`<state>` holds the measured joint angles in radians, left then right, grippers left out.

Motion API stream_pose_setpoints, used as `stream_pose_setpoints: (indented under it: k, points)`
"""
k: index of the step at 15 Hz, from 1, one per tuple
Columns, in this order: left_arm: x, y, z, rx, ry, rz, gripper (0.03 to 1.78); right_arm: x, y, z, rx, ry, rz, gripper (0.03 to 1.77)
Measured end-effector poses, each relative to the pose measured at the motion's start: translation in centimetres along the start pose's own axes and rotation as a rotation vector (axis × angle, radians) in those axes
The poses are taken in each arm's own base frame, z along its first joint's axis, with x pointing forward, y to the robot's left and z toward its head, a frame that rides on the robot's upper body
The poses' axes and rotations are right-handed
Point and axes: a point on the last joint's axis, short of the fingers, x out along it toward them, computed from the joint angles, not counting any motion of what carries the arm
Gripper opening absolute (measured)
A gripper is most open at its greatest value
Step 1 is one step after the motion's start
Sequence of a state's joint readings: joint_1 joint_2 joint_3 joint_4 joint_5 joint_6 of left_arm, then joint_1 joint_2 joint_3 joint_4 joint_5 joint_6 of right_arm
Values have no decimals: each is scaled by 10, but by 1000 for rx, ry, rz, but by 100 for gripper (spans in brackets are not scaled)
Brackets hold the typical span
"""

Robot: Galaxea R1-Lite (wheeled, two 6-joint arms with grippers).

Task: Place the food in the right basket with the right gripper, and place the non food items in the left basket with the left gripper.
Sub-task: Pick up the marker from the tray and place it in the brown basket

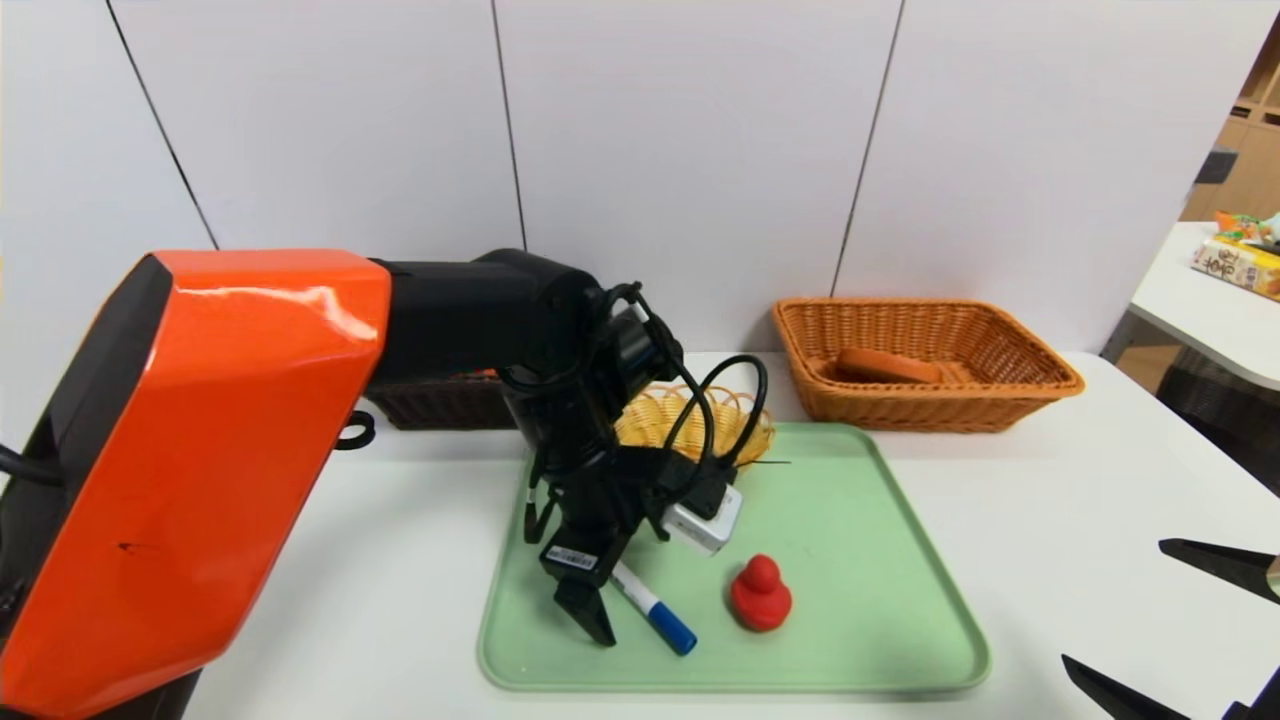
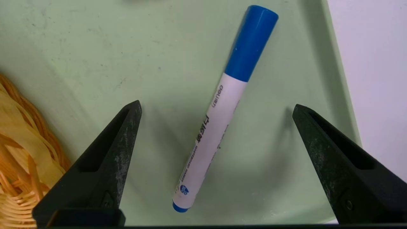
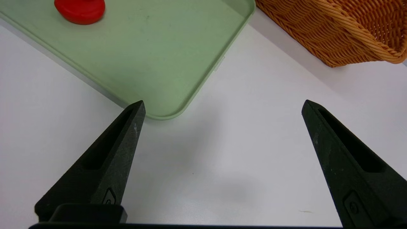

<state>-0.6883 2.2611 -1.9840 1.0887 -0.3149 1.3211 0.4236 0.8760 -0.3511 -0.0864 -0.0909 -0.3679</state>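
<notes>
Three baskets: one orange-tan wicker basket (image 1: pixel 925 362), one dark brown basket (image 1: pixel 440 402), one small yellow basket (image 1: pixel 690 420). One green tray (image 1: pixel 880 600), one blue-capped marker (image 1: pixel 655 610), one red duck (image 1: pixel 760 594), one bread slice (image 1: pixel 888 366), two grippers (image 2: pixel 216 109) (image 3: pixel 222 106).

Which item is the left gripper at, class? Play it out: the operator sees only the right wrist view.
Observer: The left gripper is open, with a finger on either side of the marker on the green tray.
Operator: What is inside the right basket?
Observer: The bread slice lies in it.
Operator: Anything else on the tray?
Observer: A small yellow basket at its far edge.
</notes>
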Motion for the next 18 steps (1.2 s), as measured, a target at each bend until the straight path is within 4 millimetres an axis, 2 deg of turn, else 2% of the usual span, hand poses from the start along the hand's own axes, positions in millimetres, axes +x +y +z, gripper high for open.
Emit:
stream_pose_setpoints:
  k: [6,7,10,13,14,15,18]
  points:
    - [9,3,-3,-5,1,-14,169,1,0,0,-1,3,2,169]
    - [10,3,-3,-6,2,-17,149,1,0,1,-1,3,2,169]
    - [11,3,-3,-11,3,-20,105,2,0,2,0,6,4,170]
    - [11,3,-3,-12,3,-20,78,3,-1,3,0,4,2,170]
    - [10,2,-3,-12,4,-18,54,3,-1,3,-1,3,2,170]
    - [9,2,-3,-12,5,-17,17,3,-1,4,0,2,2,170]
    - [4,0,-2,-10,4,-9,17,3,-2,5,0,0,1,170]
